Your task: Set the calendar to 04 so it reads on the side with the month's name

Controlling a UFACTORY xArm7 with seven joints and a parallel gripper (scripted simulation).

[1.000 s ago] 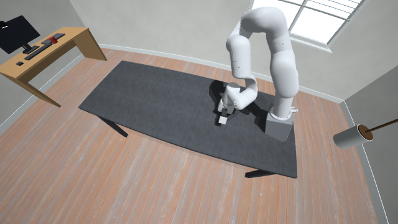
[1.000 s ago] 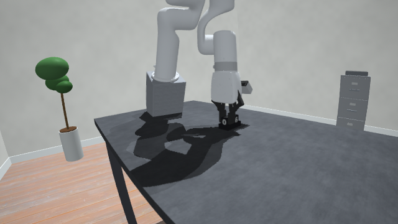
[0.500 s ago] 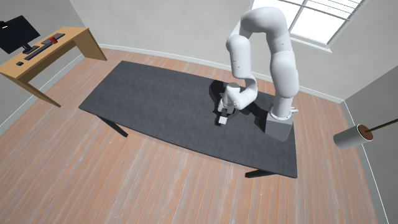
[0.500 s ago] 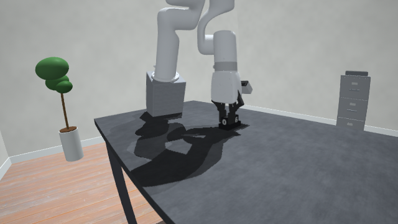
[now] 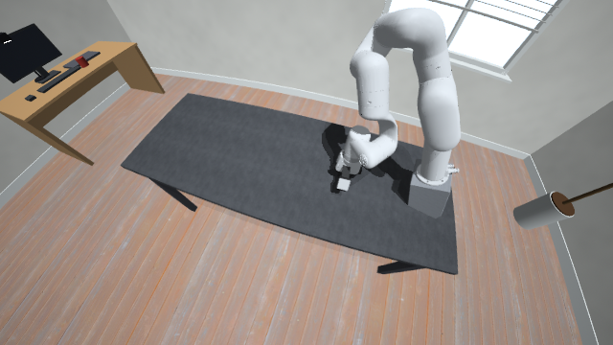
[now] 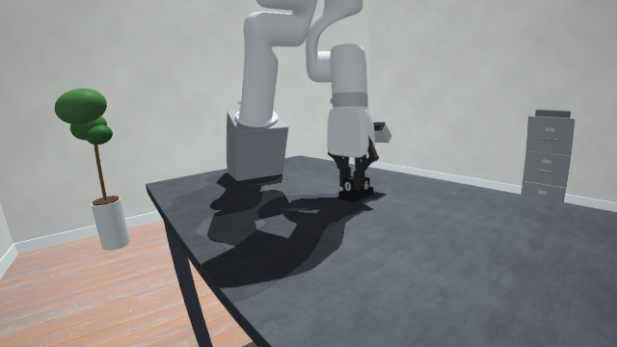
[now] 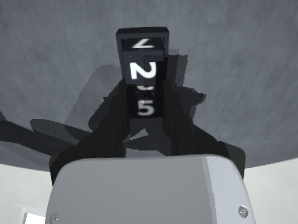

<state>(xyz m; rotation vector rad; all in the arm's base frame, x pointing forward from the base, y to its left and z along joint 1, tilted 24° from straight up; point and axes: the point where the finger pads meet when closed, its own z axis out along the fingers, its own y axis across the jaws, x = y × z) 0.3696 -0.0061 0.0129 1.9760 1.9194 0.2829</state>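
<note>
The black calendar tray (image 6: pixel 356 194) lies flat on the dark table near the robot's base. Two digit cubes stand in it side by side. From the side they read 0 (image 6: pixel 348 185) and 6 (image 6: pixel 366 184). In the wrist view their top faces read 2 (image 7: pixel 143 71) and 5 (image 7: pixel 145 106), with the tray's far end (image 7: pixel 141 38) behind them. My gripper (image 6: pixel 354 179) points straight down into the tray, and its dark fingers are shut on the nearer cube, the one with 5 on top. In the top view the gripper (image 5: pixel 344 176) hides most of the tray.
The robot's grey base block (image 6: pixel 255 145) stands on the table well to the left of the tray and a little behind it. The table's near-left edge (image 6: pixel 193 241) is several tray lengths away. A plant (image 6: pixel 98 159) and a filing cabinet (image 6: pixel 547 156) stand off the table.
</note>
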